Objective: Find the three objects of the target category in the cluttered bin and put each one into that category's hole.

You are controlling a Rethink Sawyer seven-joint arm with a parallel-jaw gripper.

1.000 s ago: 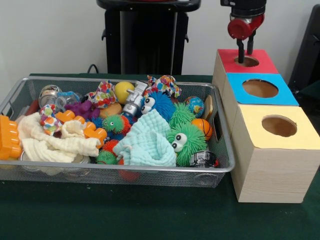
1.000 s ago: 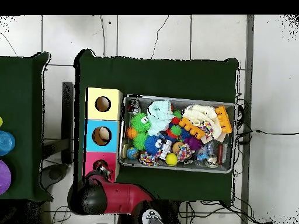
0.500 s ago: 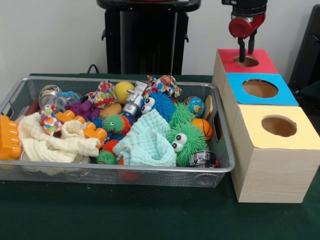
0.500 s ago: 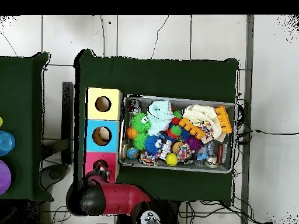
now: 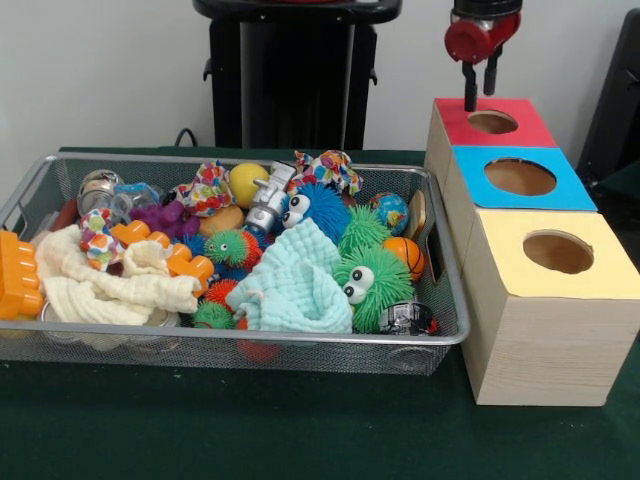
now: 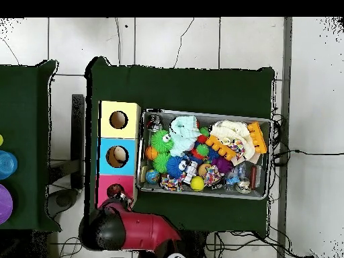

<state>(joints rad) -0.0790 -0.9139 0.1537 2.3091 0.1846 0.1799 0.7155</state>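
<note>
Bin (image 5: pixel 445 335), wire mesh, on the green table (image 5: pixel 300 440), packed with mixed toys. Target category not stated; which three items belong cannot be told from the views.

Candidates by kind:
- Spiky rubber creatures with googly eyes: green one (image 5: pixel 372 283) near the right wall, blue one (image 5: pixel 315 210) behind it, a smaller green-orange one (image 5: pixel 236 246) mid-bin. Judged soft, light, springy; the hairs would give under closing fingers, so grip across the body core, not the tips.
- Balls: yellow ball (image 5: pixel 247 182) at the far side, small orange basketball (image 5: pixel 403 255) and globe ball (image 5: pixel 390 211) by the right wall. Round and likely to roll or squirt out; take across the widest part.
- Cloths: pale blue cloth (image 5: pixel 295 285) draped front-centre, cream cloth (image 5: pixel 110 290) at left. Limp, will drag neighbours; pinch a raised fold.
- Orange plastic blocks (image 5: pixel 170 255), stiff, light.

Boxes stand just beside the bin's right end: red box (image 5: pixel 515 105), blue box (image 5: pixel 560 185), yellow box (image 5: pixel 600 270), each with a round hole on top.

Gripper (image 5: pixel 477 88) hangs above the red box's far-left edge, beside its hole, clear of the surface. Two dark fingers hang down with a narrow gap, nothing between them: spread slightly, empty. Overhead view shows the red arm (image 6: pixel 138 232) reaching to that box.
</note>
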